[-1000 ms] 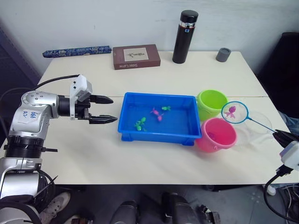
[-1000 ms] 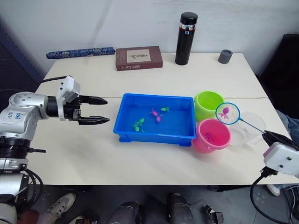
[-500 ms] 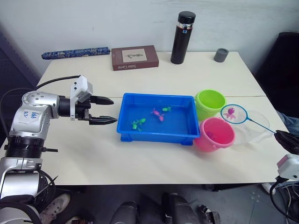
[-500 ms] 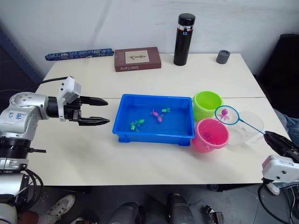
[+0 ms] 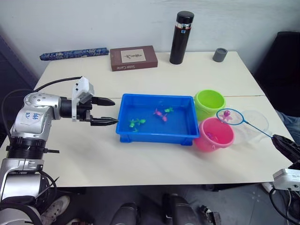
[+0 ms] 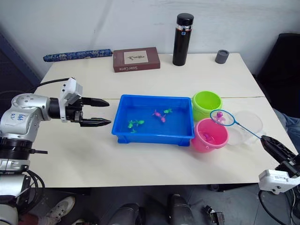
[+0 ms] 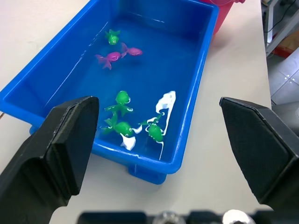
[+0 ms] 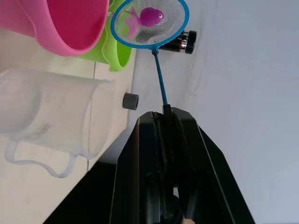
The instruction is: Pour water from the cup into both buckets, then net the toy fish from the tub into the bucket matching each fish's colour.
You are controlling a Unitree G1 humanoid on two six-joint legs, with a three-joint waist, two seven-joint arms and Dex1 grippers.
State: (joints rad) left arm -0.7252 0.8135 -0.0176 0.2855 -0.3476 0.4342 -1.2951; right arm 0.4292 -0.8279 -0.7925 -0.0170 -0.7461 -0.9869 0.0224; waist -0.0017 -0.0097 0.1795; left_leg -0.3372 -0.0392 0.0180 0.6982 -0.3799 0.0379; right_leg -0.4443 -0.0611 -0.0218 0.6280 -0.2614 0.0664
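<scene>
Right eye view: our right gripper (image 6: 272, 146) clamped the net (image 6: 222, 117), its pink fish (image 6: 219, 114) just above the pink bucket (image 6: 209, 135) at right; left gripper (image 6: 104, 112) gaped empty.

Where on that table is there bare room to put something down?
The near strip in front of the tub is bare, as is the stretch between the book and the tub, and the far right between the grey cap and the green bucket. The right end is crowded: both buckets, the pink bucket, the cup and the net above them.
</scene>
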